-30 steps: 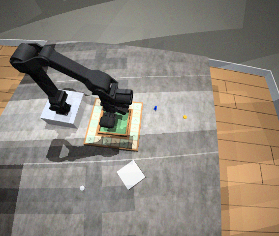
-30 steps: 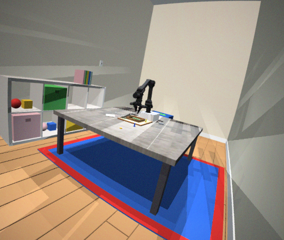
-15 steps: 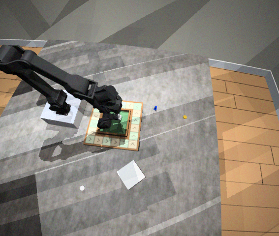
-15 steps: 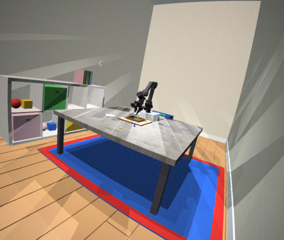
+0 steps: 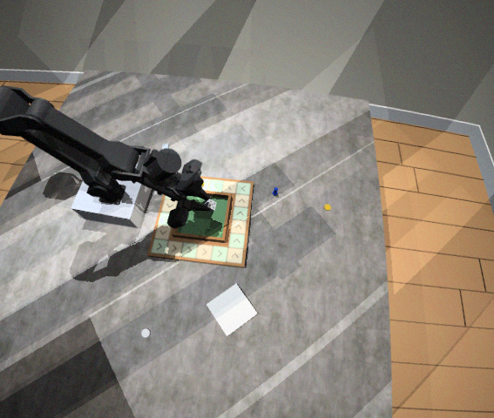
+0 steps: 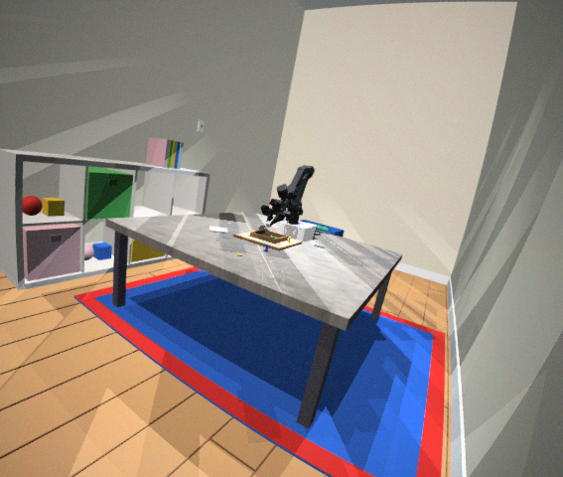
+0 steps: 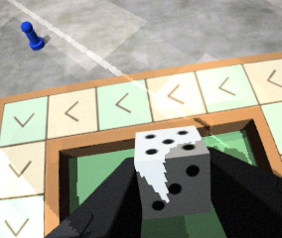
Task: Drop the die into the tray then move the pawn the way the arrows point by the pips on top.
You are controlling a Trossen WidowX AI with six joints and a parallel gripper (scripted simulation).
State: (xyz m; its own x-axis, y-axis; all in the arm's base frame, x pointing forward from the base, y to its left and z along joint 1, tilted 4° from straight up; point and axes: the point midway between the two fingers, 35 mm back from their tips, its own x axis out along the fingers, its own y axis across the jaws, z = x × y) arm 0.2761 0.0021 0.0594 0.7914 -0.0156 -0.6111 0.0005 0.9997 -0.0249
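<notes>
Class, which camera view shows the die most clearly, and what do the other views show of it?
The wrist view: the die sits in the lower centre of the frame, pips readable, clamped in the end effector above the tray. In the top view it is a small pale speck; in the exterior view it cannot be made out.

No words or numbers are legible: only arrow marks on the board's squares (image 7: 124, 103) and black pips on the die (image 7: 175, 173).
</notes>
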